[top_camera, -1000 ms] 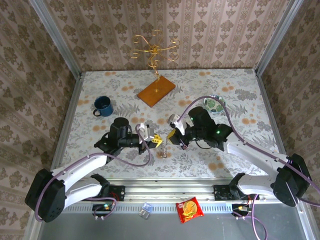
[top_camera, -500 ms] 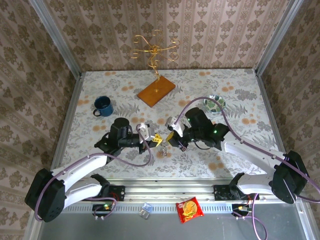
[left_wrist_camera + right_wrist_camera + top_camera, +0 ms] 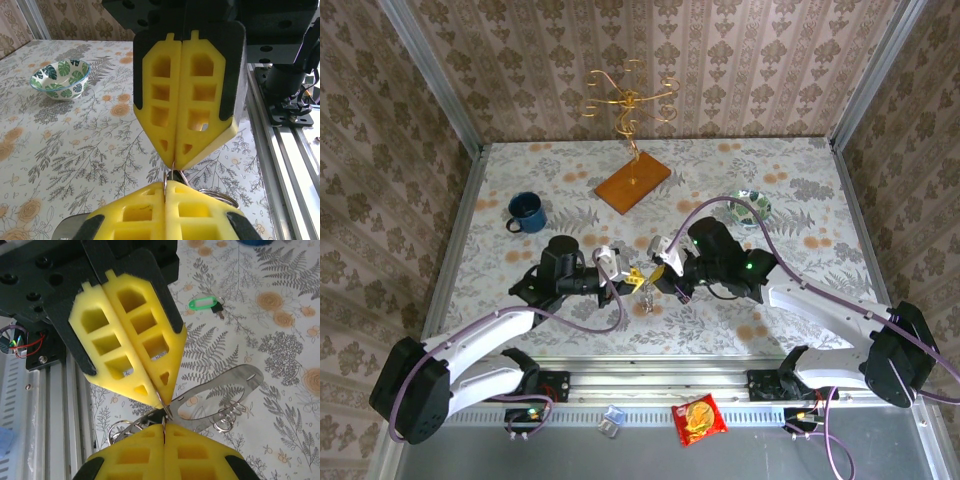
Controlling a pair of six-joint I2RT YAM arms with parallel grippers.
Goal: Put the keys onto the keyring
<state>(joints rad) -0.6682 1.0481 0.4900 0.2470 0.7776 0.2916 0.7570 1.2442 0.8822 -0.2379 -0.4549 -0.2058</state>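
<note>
Holding both pairs of jaws fully closed, you brought the left gripper (image 3: 634, 275) and the right gripper (image 3: 660, 271) tip to tip. Each one pinched thin metal of the keyring (image 3: 248, 374), which hung between them above the table (image 3: 280, 340), probably to steady it for threading. The green-headed key (image 3: 205, 303) lay apart on the table, not yet threaded.
</note>
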